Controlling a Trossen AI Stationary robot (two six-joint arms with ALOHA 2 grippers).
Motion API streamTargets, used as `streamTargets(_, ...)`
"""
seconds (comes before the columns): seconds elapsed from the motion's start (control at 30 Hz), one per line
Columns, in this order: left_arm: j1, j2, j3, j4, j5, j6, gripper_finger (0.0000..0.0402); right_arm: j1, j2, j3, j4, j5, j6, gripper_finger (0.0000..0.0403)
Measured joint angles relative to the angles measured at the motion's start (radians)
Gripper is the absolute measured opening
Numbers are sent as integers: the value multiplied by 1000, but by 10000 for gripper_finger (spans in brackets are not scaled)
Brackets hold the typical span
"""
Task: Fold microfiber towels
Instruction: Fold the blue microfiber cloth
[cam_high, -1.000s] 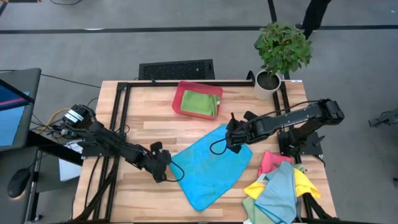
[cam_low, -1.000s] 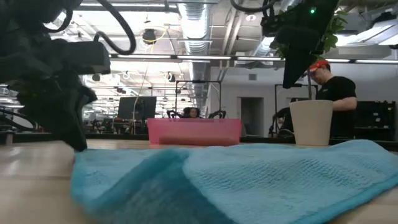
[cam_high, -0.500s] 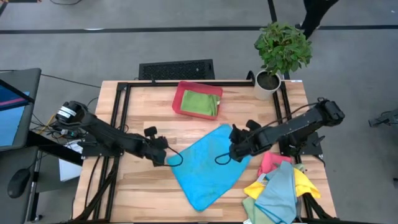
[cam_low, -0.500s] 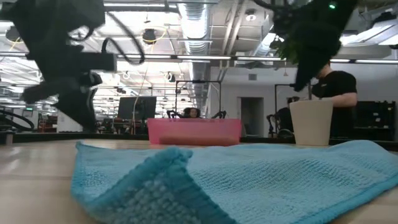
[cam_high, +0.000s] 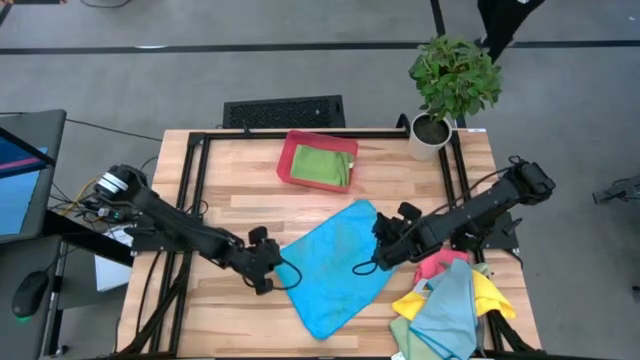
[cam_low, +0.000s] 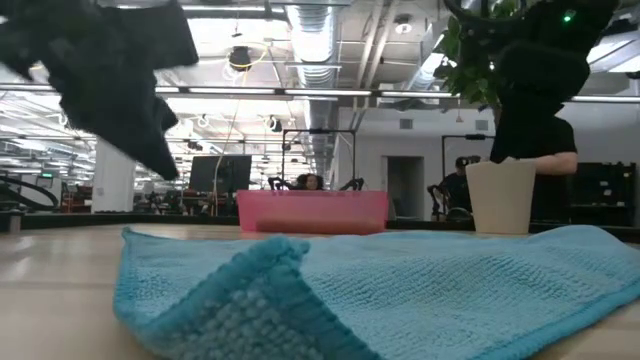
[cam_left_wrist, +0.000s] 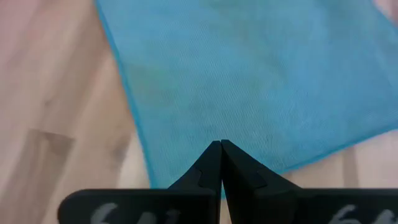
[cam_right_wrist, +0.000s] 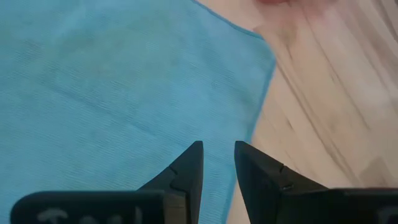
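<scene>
The blue towel (cam_high: 335, 265) is lying spread flat on the wooden table (cam_high: 230, 210), set cornerwise like a diamond, in the middle toward the near edge. In the low view (cam_low: 400, 290) its near corner is curling up a little off the wood. The left gripper (cam_high: 270, 275) is hanging just over the towel's left edge; in its wrist view (cam_left_wrist: 221, 165) the two fingers are pressing together with nothing between them, and the blue cloth (cam_left_wrist: 249, 81) is lying beneath. The right gripper (cam_high: 383, 255) is hovering over the towel's right edge; in its wrist view (cam_right_wrist: 217, 165) the fingers are standing a little apart, a narrow gap, holding nothing, with the towel's border (cam_right_wrist: 124, 81) below. A green towel (cam_high: 322, 165) is resting folded inside the red tray (cam_high: 287, 165) at the far side of the table. More towels (cam_high: 450, 300), pink, yellow, light blue and green, are sitting in a loose heap at the near right corner. A potted plant (cam_high: 452, 85) is standing at the far right corner.
</scene>
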Motion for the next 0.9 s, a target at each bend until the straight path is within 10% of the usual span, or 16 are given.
streamTargets(0.9,104,-26,67,-283,-30,64,0,34,0,1,41,-3,18,118)
